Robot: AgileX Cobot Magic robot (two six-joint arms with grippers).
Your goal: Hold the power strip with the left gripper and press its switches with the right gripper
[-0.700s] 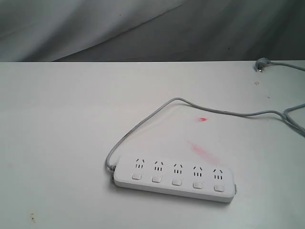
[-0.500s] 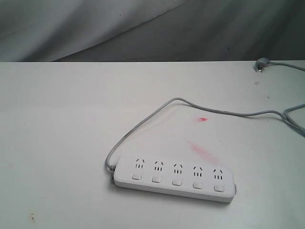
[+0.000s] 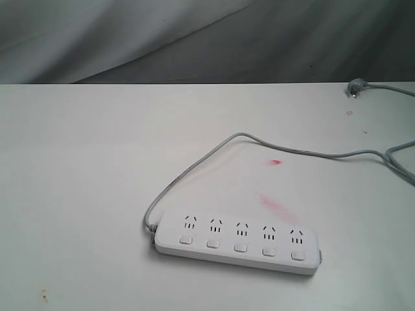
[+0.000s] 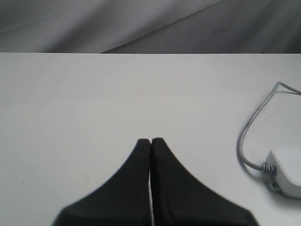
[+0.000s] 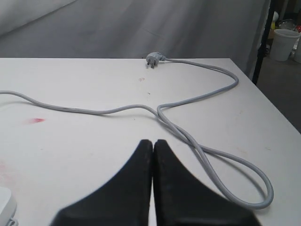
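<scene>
The white power strip (image 3: 237, 243) lies flat on the white table, its five sockets above a row of square switches (image 3: 240, 247). Its grey cord (image 3: 194, 170) loops away from the strip's left end toward the back right. Neither arm shows in the exterior view. In the left wrist view my left gripper (image 4: 150, 141) is shut with nothing in it, and the strip's cord end (image 4: 285, 170) lies off to one side, well apart. In the right wrist view my right gripper (image 5: 153, 141) is shut and empty above bare table, with the cord (image 5: 197, 146) looping close by.
The cord runs to a grey plug (image 3: 355, 87) (image 5: 154, 59) near the table's (image 3: 78, 194) back right edge. Pink smears (image 3: 276, 204) mark the tabletop behind the strip. A grey cloth backdrop (image 3: 194, 39) hangs behind the table. A white cup (image 5: 285, 44) stands beyond the table's right edge.
</scene>
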